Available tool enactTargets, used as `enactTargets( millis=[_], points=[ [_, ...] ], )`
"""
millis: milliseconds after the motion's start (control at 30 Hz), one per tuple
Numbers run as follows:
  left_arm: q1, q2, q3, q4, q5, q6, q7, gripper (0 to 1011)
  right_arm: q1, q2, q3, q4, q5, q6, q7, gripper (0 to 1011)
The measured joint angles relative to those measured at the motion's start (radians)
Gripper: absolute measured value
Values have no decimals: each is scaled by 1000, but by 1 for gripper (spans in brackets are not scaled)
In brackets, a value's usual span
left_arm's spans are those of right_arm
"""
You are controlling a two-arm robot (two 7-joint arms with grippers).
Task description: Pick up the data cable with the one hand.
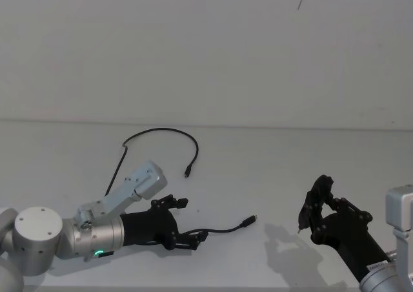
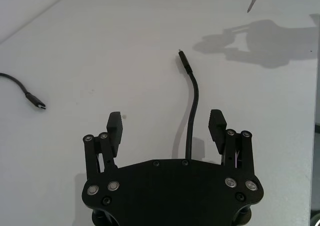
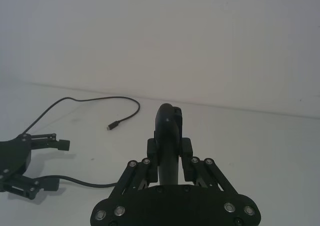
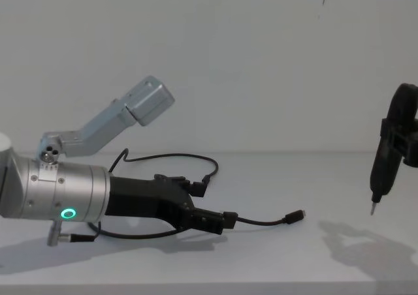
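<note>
Looking down from the head: the data cable (image 1: 161, 131) lies loose on the white table (image 1: 303, 150), arching from its far plug (image 1: 187, 172) round to the left, where it goes out of sight behind the left arm. Its other end comes out to a near plug (image 1: 249, 221), right of the left gripper (image 1: 192, 219). That pincer sits low at the near left, released, one finger on each side of the cord
Left wrist: the cord runs lengthwise through the gap between the spread fingers (image 2: 114, 126), closer to one finger than the other and apparently touching neither. The near plug lies just beyond the fingertips
Right wrist: the right gripper (image 3: 169, 148) is clenched on a pen-like tool (image 3: 167, 121), parked at the near right, well apart from the cord
Chest: the left gripper's lower finger is down near the tabletop, with the cord coming out past its tip. Whether they touch cannot be told. The tool's point hangs above the table
Handling: probably very light, thin and limp, with a smooth jacket. Once lifted it should droop and trail, and it could roll or slip out of a loose pinch
Where to hold: the straight stretch between the fingers, just short of the near plug, centred on the pads rather than on the plug itself
</note>
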State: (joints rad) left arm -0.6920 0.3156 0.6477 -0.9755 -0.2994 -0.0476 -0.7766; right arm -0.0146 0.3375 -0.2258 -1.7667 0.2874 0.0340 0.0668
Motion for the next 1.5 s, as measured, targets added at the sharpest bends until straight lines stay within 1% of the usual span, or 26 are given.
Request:
enactTargets(
  millis=[233, 367, 400, 433, 467, 567, 600, 633, 700, 733, 767, 833, 867, 900, 933, 967, 1067, 1133, 1267, 1333, 1400, 1500],
  points=[
    [-17, -16, 10, 32, 9, -7, -10, 1001, 0, 0, 0, 0, 0, 0, 0, 269],
    [-26, -25, 15, 49, 15, -10, -14, 929, 0, 0, 0, 0, 0, 0, 0, 269],
    [-29, -28, 16, 55, 17, -11, -15, 895, 0, 0, 0, 0, 0, 0, 0, 269],
    [-29, -28, 16, 55, 17, -11, -15, 895, 0, 0, 0, 0, 0, 0, 0, 269],
    [-31, -30, 18, 60, 19, -11, -16, 849, 0, 0, 0, 0, 0, 0, 0, 269],
    [-35, -35, 20, 69, 22, -13, -19, 779, 0, 0, 0, 0, 0, 0, 0, 269],
    [-36, -36, 21, 71, 22, -14, -19, 723, 0, 0, 0, 0, 0, 0, 0, 269],
    [-38, -38, 22, 74, 24, -15, -20, 712, 0, 0, 0, 0, 0, 0, 0, 269],
    [-40, -40, 23, 78, 25, -15, -21, 646, 0, 0, 0, 0, 0, 0, 0, 269],
    [-40, -40, 23, 80, 26, -16, -21, 630, 0, 0, 0, 0, 0, 0, 0, 269],
    [-41, -41, 23, 81, 26, -16, -21, 585, 0, 0, 0, 0, 0, 0, 0, 269],
    [-42, -42, 24, 83, 27, -16, -22, 545, 0, 0, 0, 0, 0, 0, 0, 269],
    [-42, -43, 24, 85, 28, -17, -23, 483, 0, 0, 0, 0, 0, 0, 0, 269],
    [-43, -44, 25, 86, 28, -17, -23, 461, 0, 0, 0, 0, 0, 0, 0, 269],
    [-44, -45, 25, 88, 29, -17, -23, 399, 0, 0, 0, 0, 0, 0, 0, 269],
    [-44, -45, 25, 88, 29, -17, -23, 399, 0, 0, 0, 0, 0, 0, 0, 269],
    [-45, -46, 26, 91, 30, -18, -24, 284, 0, 0, 0, 0, 0, 0, 0, 269],
    [-46, -47, 26, 92, 30, -18, -24, 243, 0, 0, 0, 0, 0, 0, 0, 269],
    [-47, -48, 26, 94, 31, -18, -24, 114, 0, 0, 0, 0, 0, 0, 0, 269],
    [-47, -48, 27, 95, 31, -18, -25, 64, 0, 0, 0, 0, 0, 0, 0, 269],
    [-48, -49, 27, 96, 31, -19, -25, 42, 0, 0, 0, 0, 0, 0, 0, 269],
    [-48, -49, 27, 96, 32, -19, -25, 43, 0, 0, 0, 0, 0, 0, 0, 269]
  ],
)
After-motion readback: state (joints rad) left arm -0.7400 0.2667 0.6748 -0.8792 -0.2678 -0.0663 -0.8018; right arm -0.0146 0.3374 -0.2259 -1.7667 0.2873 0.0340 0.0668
